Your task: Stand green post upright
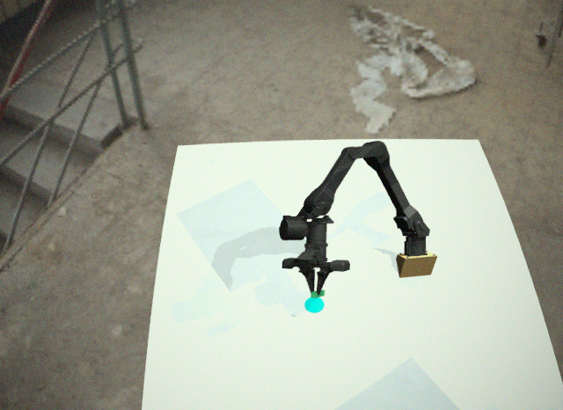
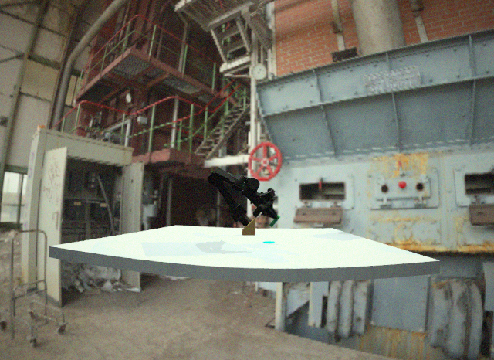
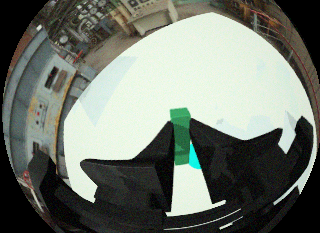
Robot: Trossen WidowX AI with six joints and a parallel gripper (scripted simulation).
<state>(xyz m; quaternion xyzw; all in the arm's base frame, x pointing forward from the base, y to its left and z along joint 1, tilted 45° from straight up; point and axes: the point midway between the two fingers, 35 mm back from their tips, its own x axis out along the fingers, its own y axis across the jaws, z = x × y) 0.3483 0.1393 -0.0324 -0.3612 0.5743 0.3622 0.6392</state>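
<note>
On the left, above the white flat tabletop point(image 1: 218, 351) point(image 2: 239, 264) point(image 3: 150, 83), the black metal-look two-fingered claw point(image 1: 317, 293) point(image 2: 274, 217) point(image 3: 180, 124) is pinched on the green rectangular post point(image 1: 316, 294) point(image 2: 275, 221) point(image 3: 181, 138) — presumably so it can be turned upright before lowering. The post is off the surface, tilted in the exterior view, near the cyan flat circle point(image 1: 314, 304) point(image 2: 268, 242) point(image 3: 195, 158), which marks its landing spot. Rightward, the tan wedge-shaped block point(image 1: 417, 266) point(image 2: 248, 227) sits under the arm's foot, likely as its mount. Count: one claw, one post, one circle, one block — one arm.
</note>
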